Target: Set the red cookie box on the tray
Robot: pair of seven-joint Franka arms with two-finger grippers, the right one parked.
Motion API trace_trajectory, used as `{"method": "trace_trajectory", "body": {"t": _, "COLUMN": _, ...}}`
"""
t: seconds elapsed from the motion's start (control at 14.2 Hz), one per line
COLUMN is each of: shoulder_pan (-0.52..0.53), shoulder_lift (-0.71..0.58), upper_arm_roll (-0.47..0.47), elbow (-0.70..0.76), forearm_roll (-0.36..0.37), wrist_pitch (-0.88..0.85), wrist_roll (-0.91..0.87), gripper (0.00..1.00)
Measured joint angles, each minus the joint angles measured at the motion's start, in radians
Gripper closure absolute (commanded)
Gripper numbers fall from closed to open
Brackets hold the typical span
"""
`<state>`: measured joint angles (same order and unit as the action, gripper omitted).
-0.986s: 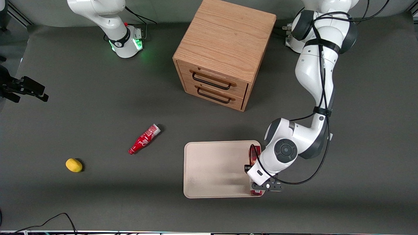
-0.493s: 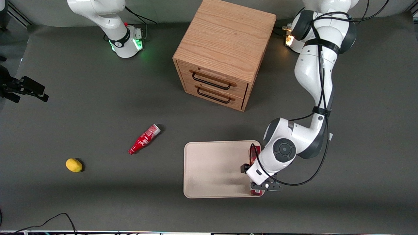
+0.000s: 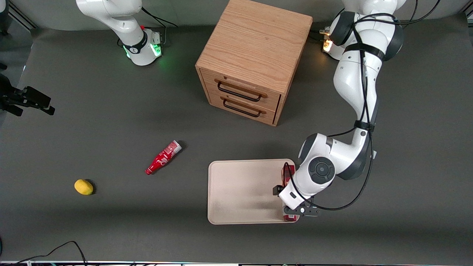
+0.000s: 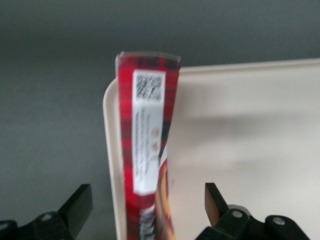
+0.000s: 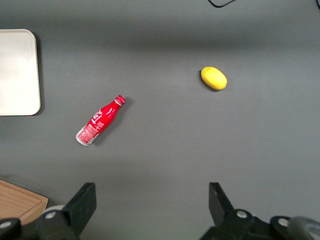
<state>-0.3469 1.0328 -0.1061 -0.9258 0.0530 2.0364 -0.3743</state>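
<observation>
- A yellow lemon-like fruit (image 3: 84,187) is seen toward the parked arm's end of the table.
- A red soda bottle (image 3: 163,157) is laid on its side between that fruit and the tray.
- A wooden drawer cabinet (image 3: 252,59) is set farther from the front camera than the tray.
- The tray (image 3: 236,192) is laid flat on the grey table (image 3: 111,111).
- The red cookie box (image 4: 147,150) is rested along the tray's edge nearest the working arm, partly over the rim.
- The gripper (image 4: 149,205) is held over the box, fingers (image 4: 80,202) spread wide, neither touching it.
</observation>
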Motion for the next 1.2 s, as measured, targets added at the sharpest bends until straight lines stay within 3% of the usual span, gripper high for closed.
{"method": "trace_trajectory", "body": {"t": 0.21, "shoulder_pan": 0.002, "shoulder_lift": -0.076, "upper_arm_roll": 0.001, "elbow": 0.047, "forearm_roll": 0.003, "wrist_pitch": -0.195, "wrist_roll": 0.000, "gripper": 0.00}}
{"method": "trace_trajectory", "body": {"t": 0.56, "shoulder_pan": 0.024, "shoulder_lift": -0.316, "upper_arm_roll": 0.007, "elbow": 0.018, "forearm_roll": 0.016, "wrist_pitch": -0.442, "wrist_roll": 0.006, "gripper": 0.00}}
{"method": "trace_trajectory", "body": {"t": 1.2, "shoulder_pan": 0.287, "shoulder_lift": -0.901, "upper_arm_roll": 0.019, "elbow": -0.665, "forearm_roll": 0.017, "wrist_pitch": -0.375, "wrist_roll": 0.298, "gripper": 0.00}}
